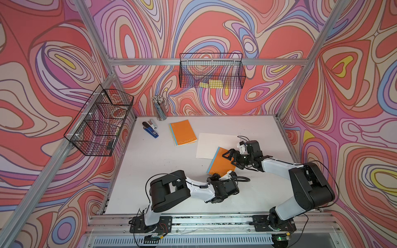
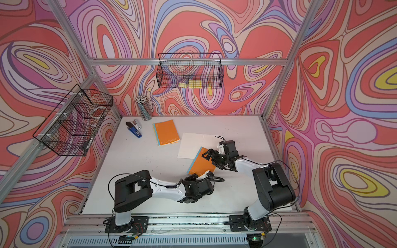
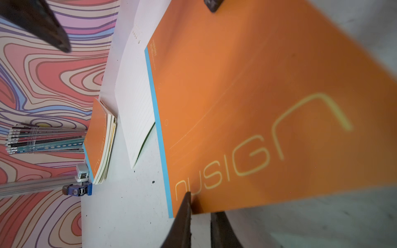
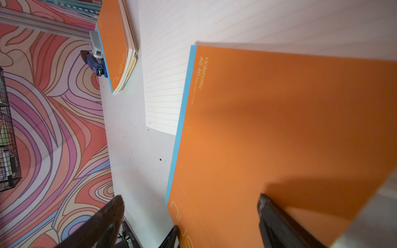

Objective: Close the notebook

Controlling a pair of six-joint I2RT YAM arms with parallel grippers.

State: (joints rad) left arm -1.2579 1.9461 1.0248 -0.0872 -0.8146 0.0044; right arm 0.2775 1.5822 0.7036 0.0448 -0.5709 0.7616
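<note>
- Orange card-covered notebook (image 1: 216, 163) with a pale-blue strip along its spine edge: right of the middle of the white tabletop (image 1: 154, 171); "nusign" face up, askew to the edges; far end overlapping a white lined sheet (image 1: 211, 143); flat or slightly raised, cannot tell.
- Left gripper (image 3: 202, 204): at the notebook's near corner; dark fingers a little apart, a sliver of tabletop showing between them; one tip over the orange face; not clenched, no firm hold on the cover evident.
- Right gripper (image 4: 190, 198): over the notebook's right side; jaws spread wide, grasping nothing.
- Toward the far edge: second orange notebook (image 1: 183, 133), closed; blue-and-grey stapler (image 1: 150, 128) nearer the far left corner; clear cup of pencils (image 1: 160, 108) at the far edge itself.
</note>
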